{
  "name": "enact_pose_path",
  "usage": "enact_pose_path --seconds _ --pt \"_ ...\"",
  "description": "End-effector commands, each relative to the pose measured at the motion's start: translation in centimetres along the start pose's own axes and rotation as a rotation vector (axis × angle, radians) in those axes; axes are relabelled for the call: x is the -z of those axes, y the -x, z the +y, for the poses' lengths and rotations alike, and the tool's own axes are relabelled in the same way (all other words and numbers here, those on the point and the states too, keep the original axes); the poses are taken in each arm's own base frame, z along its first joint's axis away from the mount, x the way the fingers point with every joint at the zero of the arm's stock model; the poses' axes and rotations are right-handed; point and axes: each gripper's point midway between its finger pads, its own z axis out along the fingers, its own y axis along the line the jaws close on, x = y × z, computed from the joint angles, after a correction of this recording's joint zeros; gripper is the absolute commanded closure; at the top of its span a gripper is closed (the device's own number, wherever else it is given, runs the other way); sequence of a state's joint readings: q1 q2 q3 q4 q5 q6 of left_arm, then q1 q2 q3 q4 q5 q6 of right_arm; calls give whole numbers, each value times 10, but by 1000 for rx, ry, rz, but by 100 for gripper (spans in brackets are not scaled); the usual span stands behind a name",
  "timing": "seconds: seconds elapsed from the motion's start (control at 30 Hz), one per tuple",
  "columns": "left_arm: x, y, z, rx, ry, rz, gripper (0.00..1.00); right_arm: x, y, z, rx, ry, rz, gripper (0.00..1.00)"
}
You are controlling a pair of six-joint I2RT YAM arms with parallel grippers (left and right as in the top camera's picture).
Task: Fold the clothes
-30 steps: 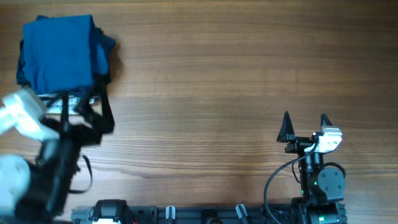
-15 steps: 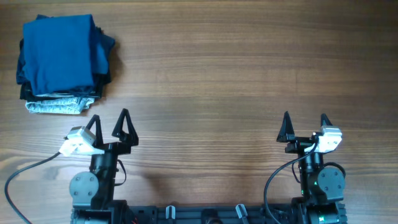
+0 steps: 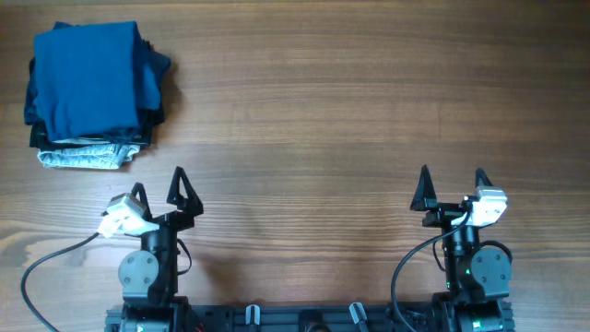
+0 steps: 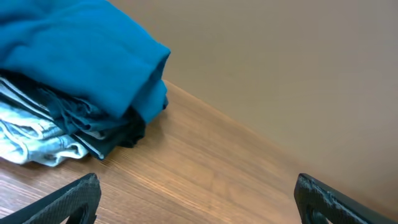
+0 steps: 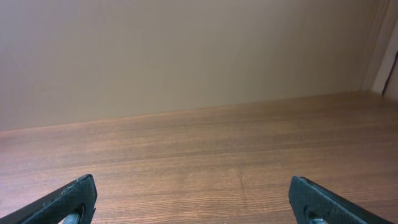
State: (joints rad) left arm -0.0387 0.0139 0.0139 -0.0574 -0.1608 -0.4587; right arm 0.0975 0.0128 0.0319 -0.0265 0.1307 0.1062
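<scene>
Wood-grain planks of the table (image 3: 350,101) lie bare across the middle and right, seen from overhead. At the far left corner sits a stack of folded garments (image 3: 147,115). On top is the blue shirt (image 3: 88,78), folded into a rough rectangle, with no collar or placket showing. Its right edge bulges out over the darker layers (image 3: 159,111) beneath. A pale grey garment (image 3: 81,157) sticks out at the bottom, on the robot's side.

The left gripper (image 3: 159,183) is parked near the table's front edge, jaws spread wide and empty, pointing toward the stack but apart from it. The right gripper (image 3: 452,173) is likewise wide open and empty, well away on the other side.

The fold looks done. The main risk is probably any further reach by the left arm, since wide-spread fingers could snag the protruding grey garment or the overhanging blue edge. That would drag the shirt open or tip the uneven stack. The loose right-hand fold could also slump without being touched.
</scene>
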Motion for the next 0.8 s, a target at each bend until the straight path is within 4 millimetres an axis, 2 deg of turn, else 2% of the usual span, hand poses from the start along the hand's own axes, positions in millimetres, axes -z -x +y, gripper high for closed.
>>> enact_pose_path --seconds 0.0,0.1,0.17,0.77 --pt "0 0 0 -198 -2 -6 0 0 -1 3 12 16 -2 0" --pt "2 -15 -18 -506 -127 43 0 0 -1 3 12 16 -2 0" --pt "3 -20 -24 -586 -173 54 0 0 -1 3 12 16 -2 0" --pt "4 -22 -30 -605 -222 57 0 0 -1 3 12 16 -2 0"
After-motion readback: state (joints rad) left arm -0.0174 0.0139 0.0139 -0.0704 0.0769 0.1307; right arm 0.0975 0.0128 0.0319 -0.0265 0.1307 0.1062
